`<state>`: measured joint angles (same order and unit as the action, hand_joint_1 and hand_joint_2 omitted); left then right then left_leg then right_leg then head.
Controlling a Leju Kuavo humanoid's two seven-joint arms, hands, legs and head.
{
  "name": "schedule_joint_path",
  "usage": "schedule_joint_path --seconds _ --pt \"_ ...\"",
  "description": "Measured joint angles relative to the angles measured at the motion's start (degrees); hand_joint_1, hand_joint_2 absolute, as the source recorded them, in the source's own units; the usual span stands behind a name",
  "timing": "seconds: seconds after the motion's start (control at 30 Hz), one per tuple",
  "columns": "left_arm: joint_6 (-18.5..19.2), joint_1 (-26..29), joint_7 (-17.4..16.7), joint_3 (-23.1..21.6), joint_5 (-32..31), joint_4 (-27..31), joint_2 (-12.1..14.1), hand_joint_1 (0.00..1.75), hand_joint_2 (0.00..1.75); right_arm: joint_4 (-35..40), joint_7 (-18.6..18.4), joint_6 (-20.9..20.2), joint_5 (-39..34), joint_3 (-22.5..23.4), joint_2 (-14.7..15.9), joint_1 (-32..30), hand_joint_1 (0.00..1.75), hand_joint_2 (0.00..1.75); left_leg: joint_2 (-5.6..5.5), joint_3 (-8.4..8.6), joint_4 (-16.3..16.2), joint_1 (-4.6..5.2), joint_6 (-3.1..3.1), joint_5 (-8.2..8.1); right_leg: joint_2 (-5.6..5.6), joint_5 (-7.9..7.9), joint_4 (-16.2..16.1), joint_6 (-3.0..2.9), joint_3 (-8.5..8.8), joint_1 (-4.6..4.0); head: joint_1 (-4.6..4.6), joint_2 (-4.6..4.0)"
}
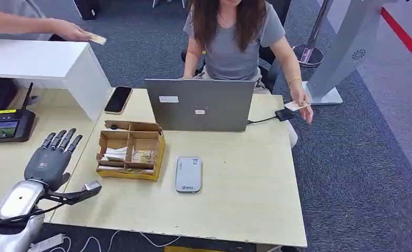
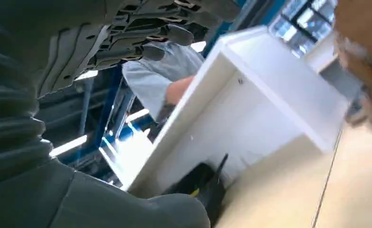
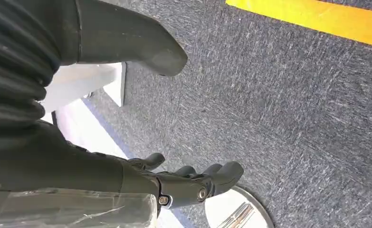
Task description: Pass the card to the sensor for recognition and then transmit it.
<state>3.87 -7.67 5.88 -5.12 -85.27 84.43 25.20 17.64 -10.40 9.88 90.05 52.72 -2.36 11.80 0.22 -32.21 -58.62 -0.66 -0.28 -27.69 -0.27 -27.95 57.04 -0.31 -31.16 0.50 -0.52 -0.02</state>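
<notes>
I see card (image 1: 97,39) in person's hand (image 1: 73,31) at 12 o'clock from my left hand (image 1: 50,160) — fingers spread, empty, nearer; right hand (image 3: 184,183) hangs, fingers loosely curled, empty.

Light wood-grain surface (image 1: 235,184). Landmark: grey laptop (image 1: 199,104), standing open at the far edge, lid back toward the camera. Black phone (image 1: 118,99) lies flat just left of the laptop. Cardboard compartment box (image 1: 131,149) sits near the laptop's front-left corner. Grey card reader (image 1: 188,174) lies in front of the laptop. Black handheld terminal (image 1: 7,124) well left of the laptop. Small black adapter (image 1: 285,114) on a cable, just right of the laptop.
</notes>
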Motion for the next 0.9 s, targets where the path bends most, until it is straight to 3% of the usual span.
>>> schedule_joint_path --seconds 0.2,0.43,0.7,0.8,0.9 --pt "-1.5 -2.7 0.8 -2.4 0.1 -0.9 -0.7 0.0 1.75 -0.2 0.0 0.0 0.0 -0.3 0.0 0.1 0.0 1.75 0.06 0.01 0.0 0.01 0.0 0.0 0.04 0.04 0.0 0.03 -0.02 0.0 0.0 0.0" --pt "-4.5 -3.2 2.1 -3.9 1.5 -1.4 -1.9 0.0 1.75 -0.4 0.0 0.0 0.0 -0.5 0.0 0.1 0.0 1.75 0.07 0.0 0.0 0.0 0.0 0.0 0.04 0.04 0.0 0.03 -0.03 0.01 0.02 0.0" --pt "-5.5 -3.2 3.1 -4.7 3.3 -1.5 -3.6 0.0 1.75 -0.4 0.0 0.0 0.0 -0.5 0.0 0.1 0.0 1.75 0.06 0.01 0.0 0.01 0.0 0.0 0.04 0.04 0.0 0.03 -0.02 0.01 0.0 0.0" --pt "-4.5 -3.1 3.9 -5.0 6.1 -1.5 -5.2 0.0 1.75 -0.4 0.0 0.0 0.0 -0.5 -0.1 0.1 0.0 1.75 0.04 0.0 0.0 0.01 0.0 0.0 0.03 0.05 0.0 0.04 -0.01 0.01 0.02 0.0" --pt "-0.1 -2.6 4.4 -5.2 11.9 -1.0 -6.8 0.0 1.75 -0.4 0.0 0.0 0.0 -0.9 -0.1 0.1 0.0 1.75 0.07 0.0 0.0 0.02 0.0 0.0 0.04 0.05 0.0 0.04 -0.01 0.01 0.02 0.0"
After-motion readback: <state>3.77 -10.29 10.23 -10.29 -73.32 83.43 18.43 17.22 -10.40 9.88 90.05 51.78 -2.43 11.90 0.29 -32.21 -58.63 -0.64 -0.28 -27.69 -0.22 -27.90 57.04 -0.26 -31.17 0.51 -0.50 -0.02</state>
